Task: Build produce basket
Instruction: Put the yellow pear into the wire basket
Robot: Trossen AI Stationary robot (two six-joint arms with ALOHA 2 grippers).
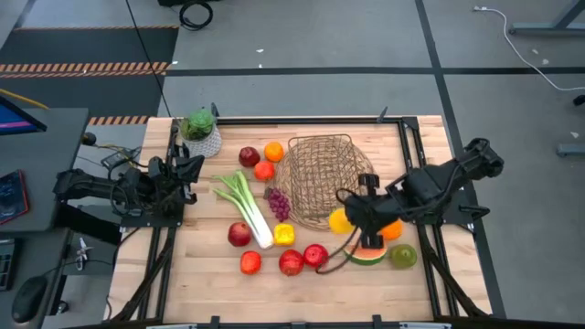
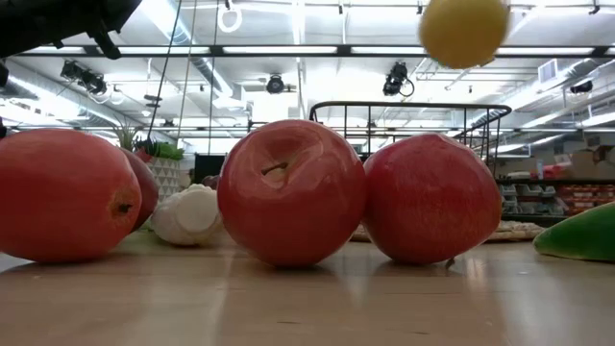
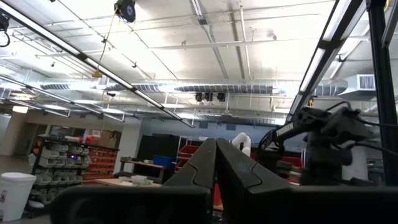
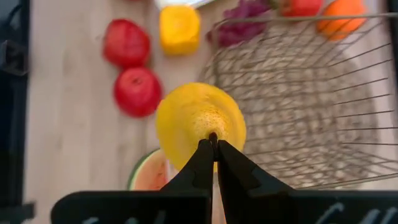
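The wire basket (image 1: 320, 178) (image 4: 311, 106) sits in the middle of the table. My right gripper (image 1: 355, 217) (image 4: 212, 142) hovers at the basket's near rim, shut on a yellow round fruit (image 1: 340, 220) (image 4: 199, 121), which also shows high in the low view (image 2: 464, 29). The leek (image 1: 247, 206), grapes (image 1: 277, 203), yellow pepper (image 1: 284, 234) and red apples (image 1: 291, 262) lie on the table left of and nearer than the basket. The watermelon slice (image 1: 368, 256) lies below the right gripper. My left gripper (image 1: 187, 174) (image 3: 216, 163) rests shut at the table's left edge. My right gripper pinches the yellow fruit at a small dark spot on its top (image 4: 212, 135), between the two fingertips (image 4: 200, 155). The fingers come from above, slanting from the table's right side. The fruit hangs below them, lifted clear of the table, beside the basket's near rim.
A potted plant (image 1: 199, 128) stands at the far left corner. An orange (image 1: 273, 151) and two red fruits (image 1: 249, 156) lie far-left of the basket. An orange (image 1: 391, 230) and a green fruit (image 1: 403, 256) lie at the near right. Big apples (image 2: 288, 192) fill the low view.
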